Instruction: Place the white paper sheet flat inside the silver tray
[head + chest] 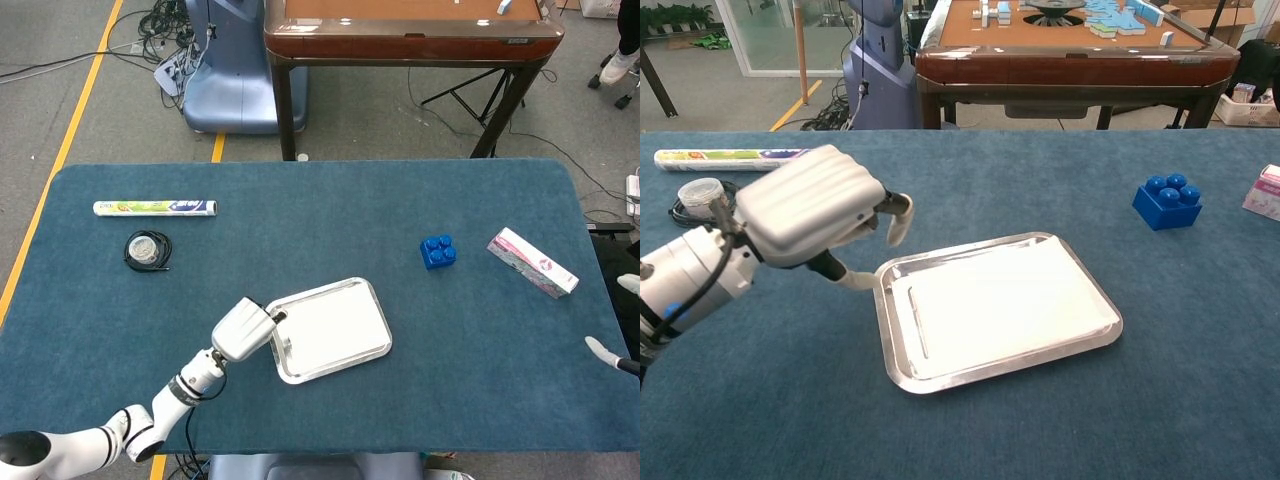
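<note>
The silver tray (902,374) lies on the blue table near its front, also visible in the head view as the tray (283,372). The white paper sheet (1005,305) rests flat inside it, filling most of its floor; from above the sheet (335,326) looks the same. My left hand (810,205) hovers just left of the tray's left rim, holding nothing, with fingers loosely bent and the thumb apart near the rim. In the head view the left hand (243,328) sits beside the tray's left corner. Only a white tip of my right hand (603,349) shows at the right edge.
A blue brick (1167,200) and a pink box (532,262) lie at the right. At the far left are a printed roll (740,158) and a small coil with a round lid (700,196). A brown table (1070,45) stands behind.
</note>
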